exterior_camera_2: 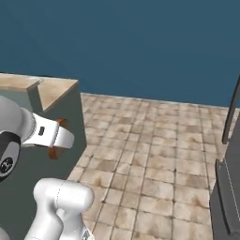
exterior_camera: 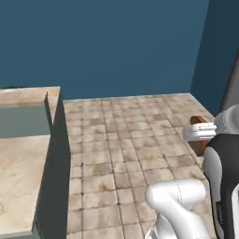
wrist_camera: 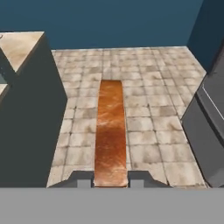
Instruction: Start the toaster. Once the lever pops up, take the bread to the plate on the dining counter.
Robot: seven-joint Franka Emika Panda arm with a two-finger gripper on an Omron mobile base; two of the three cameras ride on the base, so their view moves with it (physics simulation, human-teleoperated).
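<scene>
My gripper is shut on the bread, a brown-crusted, orange-tan slice that I see edge-on, running away from the fingertips over the tiled floor. From the base cameras the bread pokes out above and below the white hand. The dining counter lies to the left, a beige marble top with a higher ledge behind it. Its grey-green end panel stands just behind the hand. The gripper hangs off the counter's end, over the floor. The toaster and the plate are out of view.
Brown tiled floor stretches ahead to a dark blue wall. A dark grey appliance or cabinet stands close on the right. The counter's dark side panel bounds the left.
</scene>
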